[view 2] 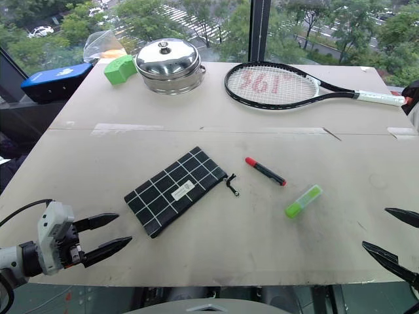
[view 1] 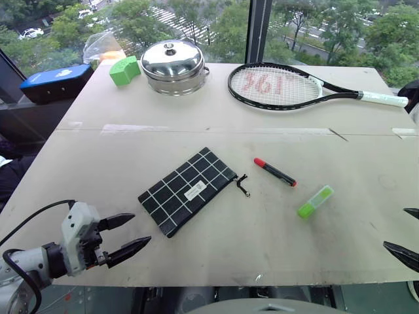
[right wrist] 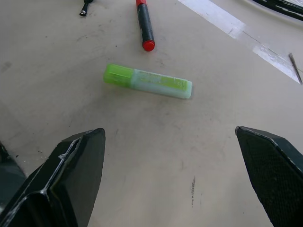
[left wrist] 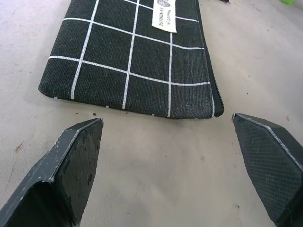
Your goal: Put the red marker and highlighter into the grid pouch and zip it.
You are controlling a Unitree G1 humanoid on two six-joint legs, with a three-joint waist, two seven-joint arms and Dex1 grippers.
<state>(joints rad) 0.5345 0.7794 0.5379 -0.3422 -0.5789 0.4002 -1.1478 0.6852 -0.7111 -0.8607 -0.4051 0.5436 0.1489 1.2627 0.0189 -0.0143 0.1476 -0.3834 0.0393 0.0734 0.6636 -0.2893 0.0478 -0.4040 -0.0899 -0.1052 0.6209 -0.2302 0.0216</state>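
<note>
The grid pouch [view 1: 186, 190] lies flat near the table's middle, its white label up and its black zipper pull [view 1: 243, 186] at the right end. To its right lies the red marker [view 1: 274, 172], black barrel with a red cap. The lime-green highlighter [view 1: 315, 201] rests a little further right and nearer me. My left gripper [view 1: 127, 234] hovers open at the front left, just short of the grid pouch [left wrist: 132, 56]. At the front right edge my right gripper [view 2: 389, 234] is open and empty, pointing toward the highlighter [right wrist: 147, 81] and marker [right wrist: 145, 24].
A steel lidded pot [view 1: 173, 67] and a green block [view 1: 124, 70] stand at the table's far left. A black tennis racket [view 1: 288, 87] lies at the far right. A blue box [view 1: 55, 82] sits off the left edge. Windows close the back.
</note>
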